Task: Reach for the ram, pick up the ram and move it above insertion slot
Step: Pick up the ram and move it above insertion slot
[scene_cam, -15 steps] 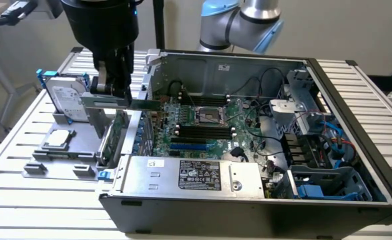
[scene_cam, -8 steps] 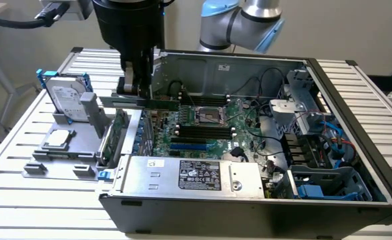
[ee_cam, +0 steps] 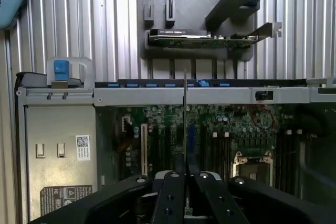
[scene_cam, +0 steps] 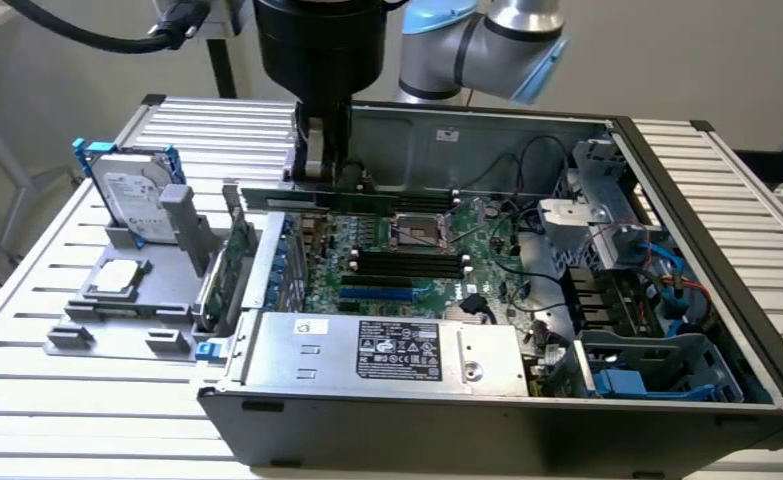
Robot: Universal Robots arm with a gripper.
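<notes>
Holding the ram (ee_cam: 185, 124) (edge-on), gripper (ee_cam: 185, 182) hovers over motherboard (ee_cam: 231, 129).

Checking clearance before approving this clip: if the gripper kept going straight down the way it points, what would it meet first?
Probably the motherboard near its memory slots. The gripper holds the ram edge-on above them, so the ram would touch first. Depth is hard to judge.

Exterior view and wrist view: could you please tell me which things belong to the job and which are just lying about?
Job: memory stick, clamped in the fingers; memory slots on the board.
Lying about: hard drive, expansion card, power supply.
</notes>
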